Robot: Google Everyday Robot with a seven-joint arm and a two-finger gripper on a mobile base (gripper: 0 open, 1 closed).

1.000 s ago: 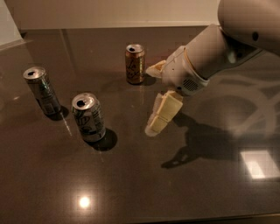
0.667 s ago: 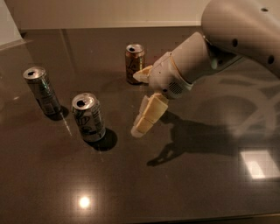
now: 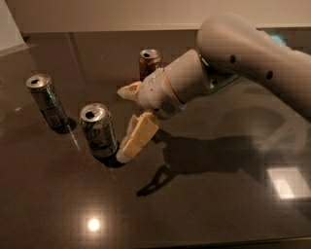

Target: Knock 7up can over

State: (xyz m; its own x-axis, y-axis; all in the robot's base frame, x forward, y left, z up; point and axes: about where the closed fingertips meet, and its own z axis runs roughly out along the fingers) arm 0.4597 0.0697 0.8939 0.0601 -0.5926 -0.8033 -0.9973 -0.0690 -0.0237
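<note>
Three cans stand upright on the table (image 3: 209, 214): one 7up can (image 3: 98, 131) front-centre, one grey-silver can (image 3: 46, 99) at the view's left, one brown-orange can (image 3: 149, 62) behind. One gripper (image 3: 124, 124), fingers spread, lower finger just beside the 7up can. Step judged: poised for the knock; next, a sideways shove high on its body.

Place: your lab, probably.
Evidence: dark polished table (image 3: 209, 209), plain pale wall (image 3: 97, 14).
Gripper (image 3: 121, 124): spread, just beside 7up can (image 3: 98, 131).
</note>
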